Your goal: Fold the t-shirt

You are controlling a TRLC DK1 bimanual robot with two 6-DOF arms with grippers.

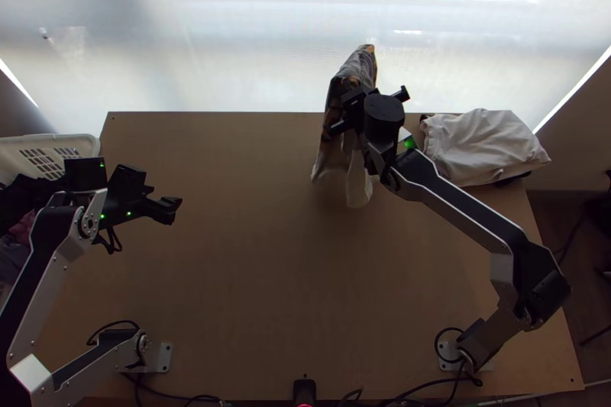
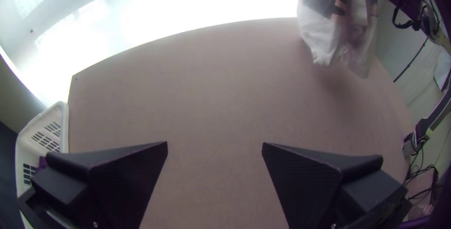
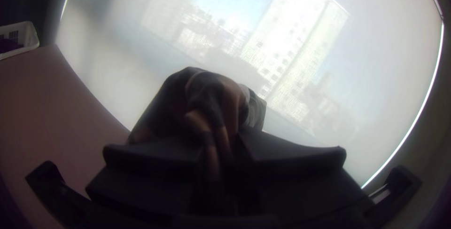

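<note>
Right end effector (image 1: 353, 108) pinches the bunched t-shirt (image 1: 357, 178) above the bench (image 1: 229, 277), arm (image 1: 466, 212) bent at its elbow; left end effector (image 1: 156, 198) gapes empty.

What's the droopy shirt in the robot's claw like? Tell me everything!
The shirt looks like soft cloth: white, grey and black with orangey-brown patches. It's bunched where the right claw pinches it, and hangs in loose folds above the far side of the table. I can't tell which part is pinched.
</note>
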